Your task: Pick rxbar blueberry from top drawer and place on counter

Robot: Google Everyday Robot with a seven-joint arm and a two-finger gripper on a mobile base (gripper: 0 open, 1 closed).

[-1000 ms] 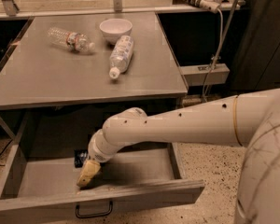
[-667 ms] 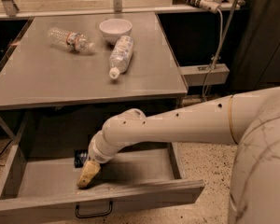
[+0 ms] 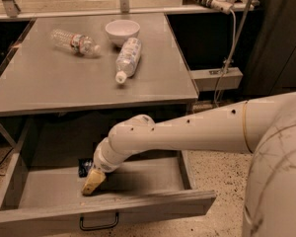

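The top drawer [image 3: 138, 209] is pulled open under the counter [image 3: 54, 85], and its black loop handle [image 3: 97, 224] shows on the front panel. The rxbar blueberry [image 3: 83, 167] is a small dark wrapper on the drawer floor near the back, partly hidden by my wrist. My white arm reaches in from the right. My gripper [image 3: 92, 182], with tan tips, is down inside the drawer, low over the floor, just in front and to the right of the bar.
On the counter lie two clear water bottles, one at the back left [image 3: 75, 42] and one in the middle [image 3: 127, 58], with a white bowl [image 3: 122, 31] behind. A power strip and cables [image 3: 222, 4] hang at the right.
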